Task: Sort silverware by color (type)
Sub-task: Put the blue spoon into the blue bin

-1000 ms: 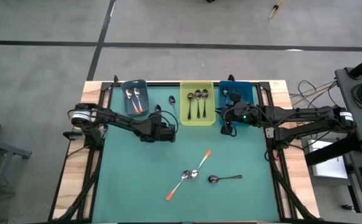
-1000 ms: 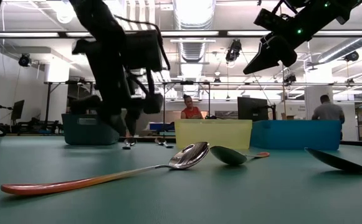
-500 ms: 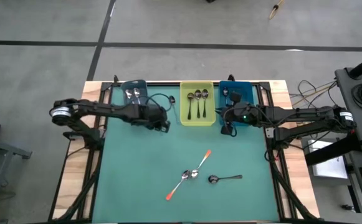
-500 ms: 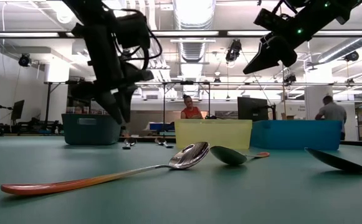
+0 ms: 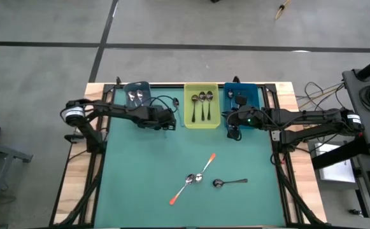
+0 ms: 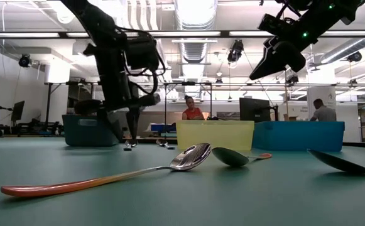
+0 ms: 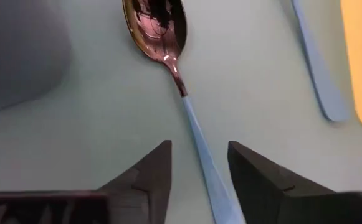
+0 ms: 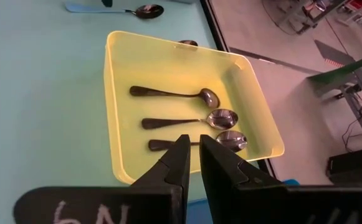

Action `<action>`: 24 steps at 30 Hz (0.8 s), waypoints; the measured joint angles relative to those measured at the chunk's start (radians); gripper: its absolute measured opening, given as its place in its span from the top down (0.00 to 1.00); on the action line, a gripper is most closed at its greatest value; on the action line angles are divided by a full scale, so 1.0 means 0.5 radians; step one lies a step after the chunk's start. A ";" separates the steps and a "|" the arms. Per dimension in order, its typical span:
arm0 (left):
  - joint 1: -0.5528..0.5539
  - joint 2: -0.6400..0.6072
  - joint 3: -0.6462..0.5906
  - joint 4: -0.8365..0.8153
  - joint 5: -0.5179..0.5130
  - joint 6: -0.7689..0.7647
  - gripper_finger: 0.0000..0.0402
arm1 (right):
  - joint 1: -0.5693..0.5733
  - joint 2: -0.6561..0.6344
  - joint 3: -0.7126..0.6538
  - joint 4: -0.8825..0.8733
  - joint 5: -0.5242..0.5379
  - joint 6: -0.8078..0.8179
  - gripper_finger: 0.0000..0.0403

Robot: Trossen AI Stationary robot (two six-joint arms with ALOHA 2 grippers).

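On the green table (image 5: 146,184), a pale-blue-handled spoon (image 7: 187,106) seemingly lies between the spread left end effector (image 7: 199,168).

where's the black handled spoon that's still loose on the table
In the high view the black-handled spoon lies on the green mat toward the right, just right of the two crossed orange-handled spoons and nearer the right arm's side.

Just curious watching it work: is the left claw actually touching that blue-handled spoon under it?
Apart. In the left wrist view the left claw is open, and the blue-handled spoon lies between its fingers with table showing either side.
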 joint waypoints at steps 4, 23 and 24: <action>0.000 0.043 0.000 0.002 -0.118 0.001 0.56 | 0.000 0.000 0.000 -0.002 0.000 -0.001 0.93; -0.010 0.252 0.005 0.206 -0.406 -0.047 0.59 | 0.000 0.000 0.000 -0.001 0.000 -0.007 0.93; -0.011 0.256 0.005 0.210 -0.422 -0.049 0.60 | 0.000 0.000 0.000 0.001 0.000 -0.007 0.93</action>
